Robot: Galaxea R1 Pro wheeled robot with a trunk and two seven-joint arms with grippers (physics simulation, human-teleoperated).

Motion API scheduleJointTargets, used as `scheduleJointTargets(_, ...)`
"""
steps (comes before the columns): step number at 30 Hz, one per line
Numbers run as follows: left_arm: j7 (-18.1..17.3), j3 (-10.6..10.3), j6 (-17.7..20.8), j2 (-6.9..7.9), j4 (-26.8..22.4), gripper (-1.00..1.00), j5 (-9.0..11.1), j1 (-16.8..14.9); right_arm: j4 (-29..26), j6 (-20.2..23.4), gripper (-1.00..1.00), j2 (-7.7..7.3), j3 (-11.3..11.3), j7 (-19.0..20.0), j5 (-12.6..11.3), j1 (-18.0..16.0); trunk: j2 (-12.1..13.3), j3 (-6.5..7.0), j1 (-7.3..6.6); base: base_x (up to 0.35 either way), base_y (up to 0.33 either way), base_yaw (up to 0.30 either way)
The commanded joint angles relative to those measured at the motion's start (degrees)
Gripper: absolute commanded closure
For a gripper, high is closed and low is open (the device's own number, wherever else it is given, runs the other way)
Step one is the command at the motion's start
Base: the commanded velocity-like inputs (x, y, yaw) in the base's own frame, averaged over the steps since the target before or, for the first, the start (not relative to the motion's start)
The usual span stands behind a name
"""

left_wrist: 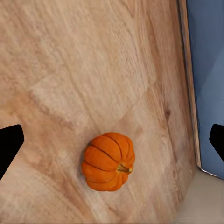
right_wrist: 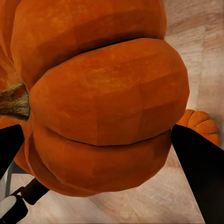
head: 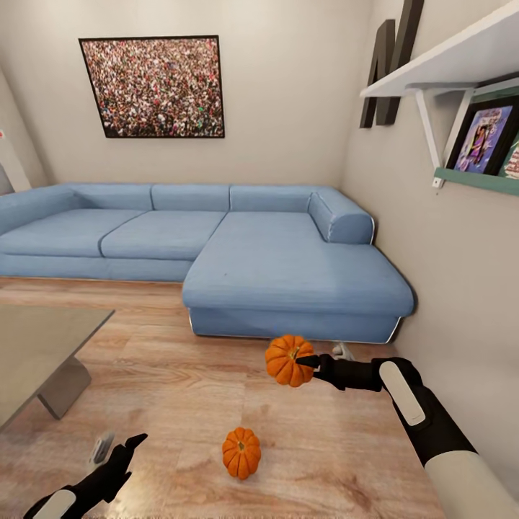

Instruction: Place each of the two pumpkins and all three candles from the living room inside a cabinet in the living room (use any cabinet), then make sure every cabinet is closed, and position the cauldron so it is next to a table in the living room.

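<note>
The wooden floor (head: 187, 404) lies bare around the lower pumpkin (head: 241, 453), so a gripper can reach it from above or from any side. The left gripper (head: 122, 450) hangs beside it with open floor between them. The right gripper (head: 311, 362) carries the other pumpkin (head: 287, 360) in the air just in front of the sofa (head: 288, 288), whose chaise blocks the way forward. The wall (head: 447, 288) hems that arm on its right. The table (head: 43, 346) closes off the left.

Claw (right_wrist: 100, 154) grips pumpkin (right_wrist: 102, 93) — second pumpkin (right_wrist: 201, 123) behind.
</note>
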Motion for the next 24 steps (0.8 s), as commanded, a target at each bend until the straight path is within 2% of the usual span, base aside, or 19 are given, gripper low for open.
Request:
scheduleJointTargets(1, 0.0, 0.3, 0.3, -0.03, 0.0, -1.0, 0.3, -0.1, 0.0, 0.1, 1.0, -0.05, 0.0, 0.6, 0.4, 0.0, 0.0, -0.28, 0.01, 0.0, 0.0, 0.0)
scheduleJointTargets(7, 0.7, -0.1, -1.0, -0.08, 0.2, -1.0, 0.3, -0.3, 0.1, 0.1, 1.0, 0.0, 0.0, 0.5, 0.4, 0.0, -0.1, -1.61, 0.16, 0.0, 0.0, 0.0)
scheduleJointTargets(24, 0.5, 0.0, -0.6, -0.41, 0.2, -1.0, 0.1, -4.9, 0.1, 0.1, 1.0, -0.12, -0.2, 0.5, 0.4, 0.0, -0.3, -5.38, 0.6, 0.0, 0.0, 0.0)
